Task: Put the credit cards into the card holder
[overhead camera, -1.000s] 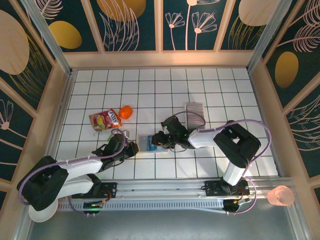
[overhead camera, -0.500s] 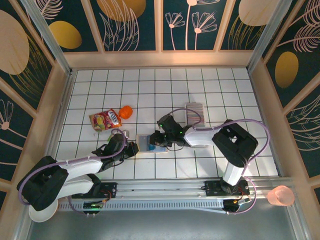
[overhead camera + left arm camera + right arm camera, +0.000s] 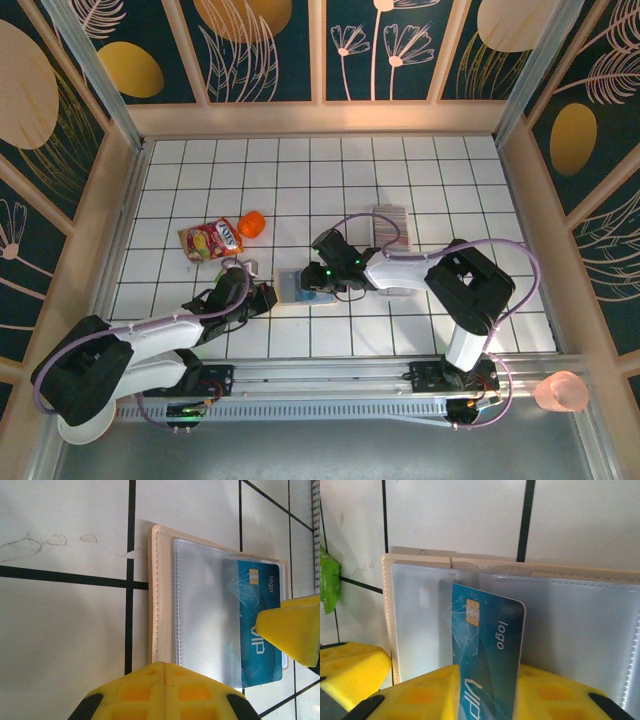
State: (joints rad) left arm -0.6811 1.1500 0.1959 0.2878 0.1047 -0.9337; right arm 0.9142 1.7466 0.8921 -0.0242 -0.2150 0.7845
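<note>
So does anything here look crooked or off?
Mildly, yes. The blue card, between the right gripper's open fingers, sits slightly crooked in the card holder and is only partly under its clear sleeve. A few dried-looking smudges mark the table beside the holder.

Blue card (image 3: pixel 487 645), lower end hidden between the right jaws

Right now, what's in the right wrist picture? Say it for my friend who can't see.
A blue plastic card with a gold chip sits between the two yellow fingers of the right gripper, partly slid under a clear pocket of the open beige leather-like card holder. The holder lies flat on white table tiles with black lines.
</note>
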